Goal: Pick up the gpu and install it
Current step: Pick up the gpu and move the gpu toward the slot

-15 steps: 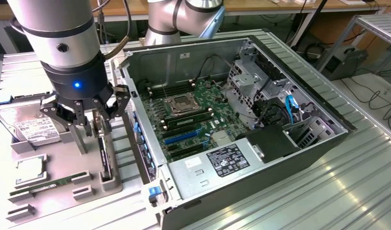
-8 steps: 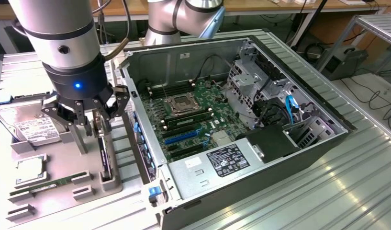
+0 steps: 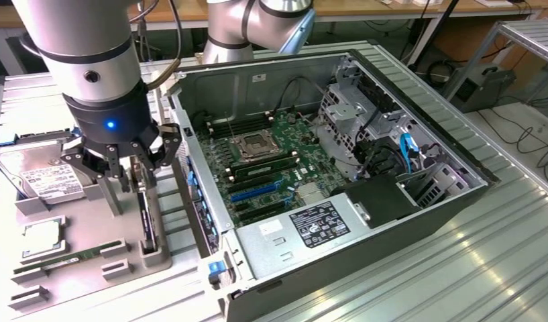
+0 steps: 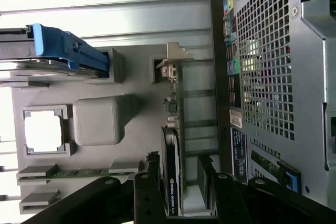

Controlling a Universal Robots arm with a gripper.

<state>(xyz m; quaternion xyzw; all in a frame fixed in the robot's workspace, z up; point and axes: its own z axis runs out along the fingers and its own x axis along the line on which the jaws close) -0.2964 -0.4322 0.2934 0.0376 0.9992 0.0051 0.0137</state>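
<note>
Straddling the gpu, the gripper hangs low over the grey fixture tray, at about nine o'clock in the exterior view. Its fingers are partly open. In the wrist view one finger sits on each side of the card's black edge. A clear gap shows on one side, so I judge that no clamp is made yet. The gpu stands on edge in its tray slot, with its silvery bracket at the far end from the fingers. It is not lifted. Other parts on the same tray: a hard drive at about ten o'clock from the gripper, and a processor and a RAM stick toward seven o'clock. The open computer case lies just beside the tray, at three o'clock from the gripper. Its motherboard is exposed, and the blue expansion slots look unoccupied. Progress, as judged: early. The approach to the card is done and the fingers are in position around it. The grasp, the lift, the carry to the case and the seating in a slot are all not yet done.
</note>
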